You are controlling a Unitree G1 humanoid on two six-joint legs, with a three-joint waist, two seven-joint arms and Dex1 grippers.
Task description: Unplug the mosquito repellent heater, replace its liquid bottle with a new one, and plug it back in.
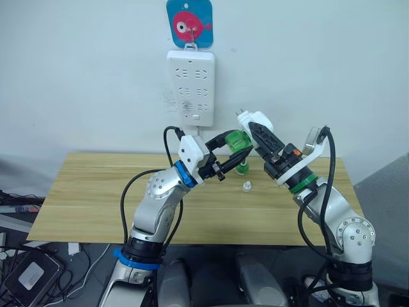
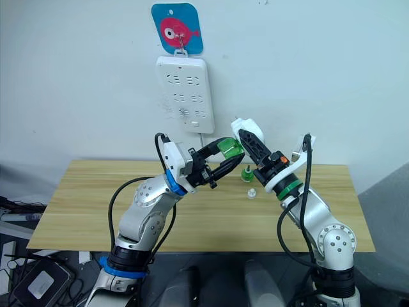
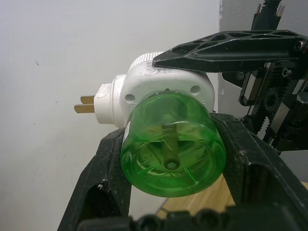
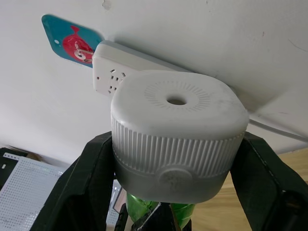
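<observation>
Our right pincer (image 1: 254, 131) is clenched on the mosquito repellent heater (image 4: 175, 125), one black finger on each ribbed flank, the round vent facing the wrist and the prongs (image 3: 84, 104) pointing away toward the wall. Our left pincer (image 1: 238, 144) is clamped around the green bottle (image 3: 172, 149) seated in the heater's underside, its fingers pressing the bottle's sides; through the clear base we see the wick rod running up the middle. Both are held up in the air between the desk (image 1: 89, 192) and the power strip (image 1: 190, 86), so the heater is already unplugged.

We judge the step in hand to be turning this bottle in the heater's socket, and we cannot tell from here whether it is the used one coming out or the fresh one going in. Either way, we keep the right grip rigid and let the left wrist do the turning about the bottle's own axis, so the neck does not cross-thread or bend the wick. We squeeze only enough to stop slipping, since the thin plastic could deform.

On the desk below, another small green bottle (image 1: 242, 169) stands upright with a small white cap (image 1: 246, 187) lying just beside it. We keep the pair of pincers above them, so that a dropped bottle or a swinging elbow does not knock them over.
</observation>
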